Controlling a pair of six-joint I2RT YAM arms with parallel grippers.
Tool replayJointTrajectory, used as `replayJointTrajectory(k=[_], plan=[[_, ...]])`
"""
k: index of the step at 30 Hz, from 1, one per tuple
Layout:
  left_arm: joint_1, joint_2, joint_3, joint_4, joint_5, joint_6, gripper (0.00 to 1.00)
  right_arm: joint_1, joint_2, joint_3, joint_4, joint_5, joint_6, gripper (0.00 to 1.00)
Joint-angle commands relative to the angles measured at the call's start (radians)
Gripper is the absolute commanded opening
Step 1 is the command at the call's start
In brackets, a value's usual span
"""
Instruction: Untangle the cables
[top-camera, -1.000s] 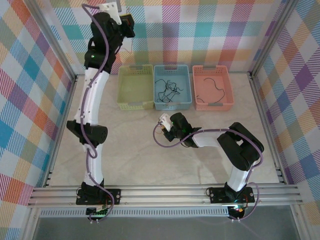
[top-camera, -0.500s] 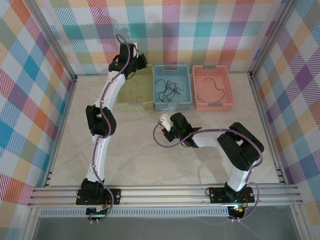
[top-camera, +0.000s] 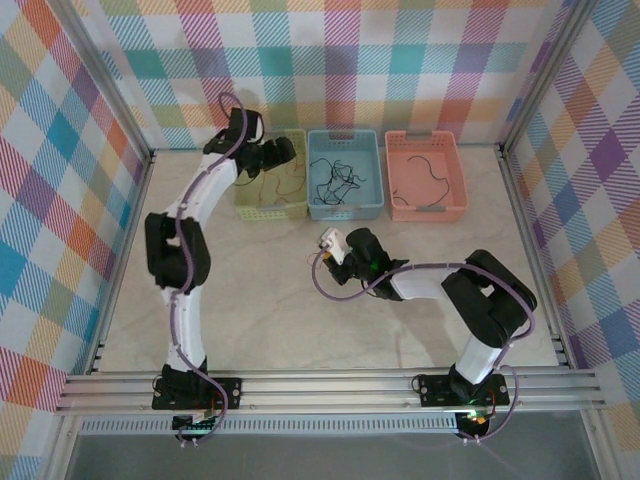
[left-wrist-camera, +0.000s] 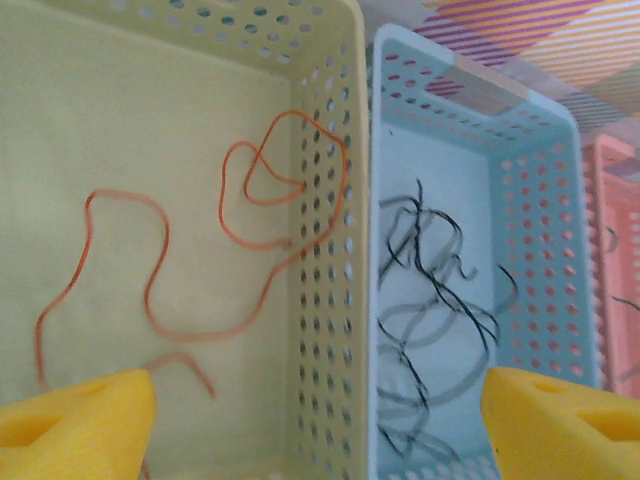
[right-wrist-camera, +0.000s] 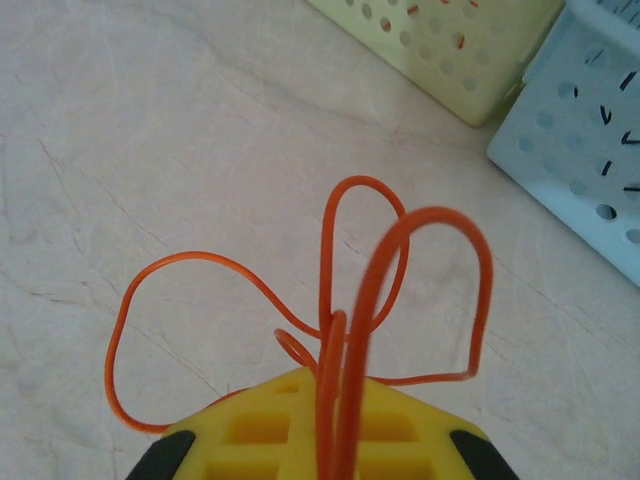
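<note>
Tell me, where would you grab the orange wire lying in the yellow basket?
Take the low curve in the middle of the orange wire, where it lies on the bare floor of the yellow basket, coming straight down from above. The walls block the sides, and its far loop crowds the holed wall.

The walls carry a pastel plaid of pink, teal, yellow, orange and lilac with white diagonal stripes. The table is cream, marbled with faint grey veins. Three perforated baskets: a pale yellow-green basket, a light blue basket and a salmon-pink basket. The thin cable in the yellow-green one is orange; the curly cables in the blue one are black, as is the strand in the pink one. The looped cables at the right claw are bright orange-red. Both it and the left claw have yellow fingers. The arms are white with black joints, with lilac leads.
</note>
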Motion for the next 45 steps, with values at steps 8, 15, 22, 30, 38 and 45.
replayJointTrajectory(k=[8, 15, 22, 30, 38, 45], plan=[[-0.070, -0.604, -0.679, 0.346, 0.140, -0.092, 0.74, 0.001, -0.078, -0.076, 0.171, -0.060, 0.027, 0.00], [-0.133, -0.886, -1.082, 0.546, 0.285, -0.152, 0.68, 0.001, -0.138, -0.170, 0.379, -0.187, 0.032, 0.00], [-0.152, -1.104, -1.264, 0.525, 0.343, -0.175, 0.80, 0.002, -0.162, -0.228, 0.507, -0.359, 0.025, 0.00], [-0.194, -1.126, -1.337, 0.532, 0.414, -0.178, 0.75, 0.002, -0.172, -0.247, 0.553, -0.429, 0.040, 0.01], [-0.274, -1.089, -1.338, 0.504, 0.365, -0.141, 0.74, 0.002, -0.176, -0.249, 0.548, -0.444, 0.049, 0.01], [-0.363, -0.963, -1.283, 0.518, 0.330, -0.121, 0.55, 0.002, -0.177, -0.247, 0.541, -0.442, 0.052, 0.02]])
